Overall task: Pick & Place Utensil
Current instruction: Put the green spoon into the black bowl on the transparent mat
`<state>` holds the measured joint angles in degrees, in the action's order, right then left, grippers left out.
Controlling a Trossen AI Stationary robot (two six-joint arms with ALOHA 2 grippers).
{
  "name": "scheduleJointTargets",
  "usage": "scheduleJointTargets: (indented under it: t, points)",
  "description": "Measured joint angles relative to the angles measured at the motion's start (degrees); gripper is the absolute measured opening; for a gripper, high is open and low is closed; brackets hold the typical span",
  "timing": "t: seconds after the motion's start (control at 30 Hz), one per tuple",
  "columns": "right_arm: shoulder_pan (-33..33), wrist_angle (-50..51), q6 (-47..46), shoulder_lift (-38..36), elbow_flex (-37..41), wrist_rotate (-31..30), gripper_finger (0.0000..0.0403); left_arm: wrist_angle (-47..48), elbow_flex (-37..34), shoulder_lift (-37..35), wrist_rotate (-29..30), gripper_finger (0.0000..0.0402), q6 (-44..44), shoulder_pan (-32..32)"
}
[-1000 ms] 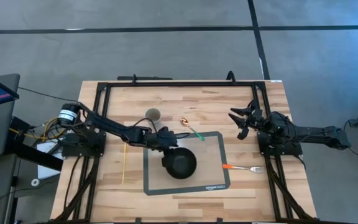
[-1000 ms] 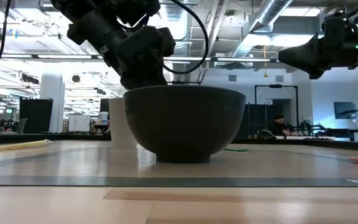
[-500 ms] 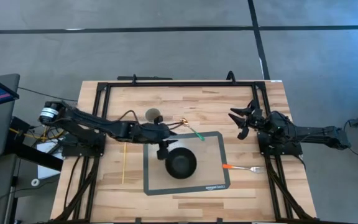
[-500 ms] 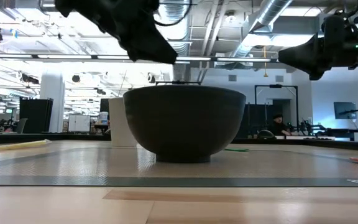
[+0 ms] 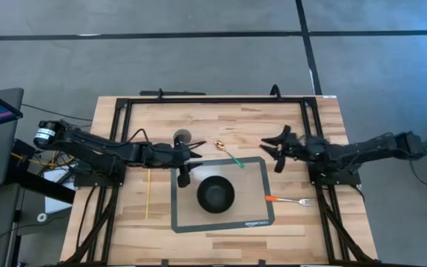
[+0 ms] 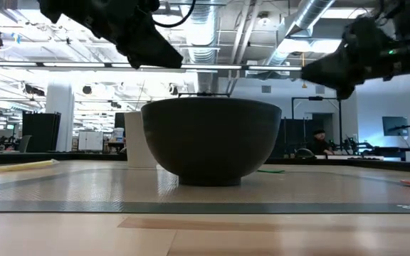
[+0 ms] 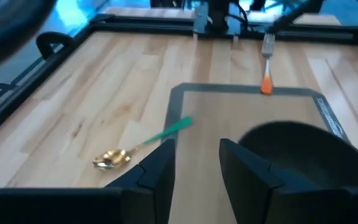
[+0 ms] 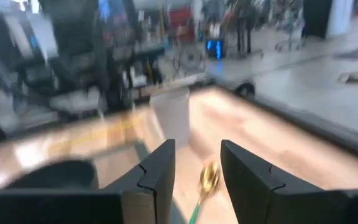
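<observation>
Both grippers spread, empty, above table.
L gripper [image 5: 186,165] near bowl [image 5: 216,194]; R gripper [image 5: 276,148] near spoon [image 5: 228,153].

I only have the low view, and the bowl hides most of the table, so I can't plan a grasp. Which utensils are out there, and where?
Observer: A gold spoon with a green handle lies beyond the bowl, with its handle tip reaching the grey mat's far edge.
Operator: Any other utensil?
Observer: A fork with an orange handle lies at the mat's right edge.
Operator: Which gripper is nearer the spoon?
Observer: The left gripper, fingers open, hovers just left of it. The right gripper, also open, is farther off to the right.
</observation>
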<state>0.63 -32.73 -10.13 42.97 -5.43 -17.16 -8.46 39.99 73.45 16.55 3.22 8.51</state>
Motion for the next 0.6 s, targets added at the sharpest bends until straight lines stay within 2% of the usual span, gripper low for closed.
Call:
scheduleJointTargets:
  t: [0.13,0.23,0.37,0.6]
  points:
    - [-1.4,-4.3,-0.1,12.5,-3.7,-3.9,0.0123,-0.8,-0.1,0.0,0.3,0.0126,0.0,-1.7]
    - [-1.4,-3.9,-1.6,21.7,-7.0,-5.5,0.0123,-1.4,-0.1,0.0,0.4,0.0126,0.0,-2.9]
    - [-1.3,-4.3,-4.4,32.4,-11.7,-5.7,0.0123,-2.1,-0.1,0.0,0.4,0.0126,0.0,-4.2]
    - [-1.3,-4.3,-5.0,46.7,-19.6,-5.6,0.0123,-2.5,-0.1,0.0,0.4,0.0126,0.0,-5.4]
